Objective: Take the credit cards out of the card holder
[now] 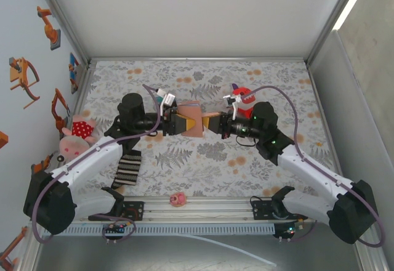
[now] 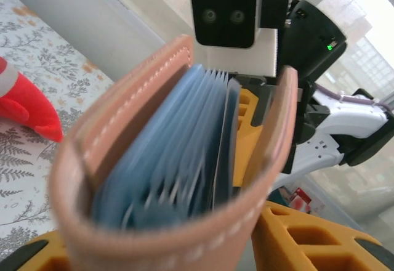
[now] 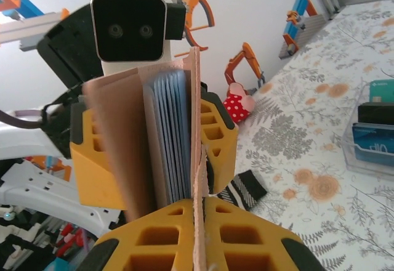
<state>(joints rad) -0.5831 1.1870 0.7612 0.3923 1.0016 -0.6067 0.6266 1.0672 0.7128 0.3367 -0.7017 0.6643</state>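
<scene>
Leather, tan and smooth with a line of pale stitching along its rim, makes up the card holder (image 1: 192, 122), which hangs in the air between my two arms above the middle of the surface (image 1: 203, 154), a grey cloth printed with ferns and orange blossoms. The holder stands splayed open like a small book, and a fan of thin blue leaves (image 3: 172, 135) sits packed edge-on between its two flaps; from my left wrist they look blurred. My right fingers (image 3: 166, 240), blocky yellow pieces with square hollows, are pinched together on the edge of one thin flap. My left fingers (image 3: 92, 166), of the same yellow make, stand apart on either side of the holder, and I cannot tell whether they press on it. A clear plastic box (image 3: 372, 141) off to the side holds teal cards whose print is too small to read.
</scene>
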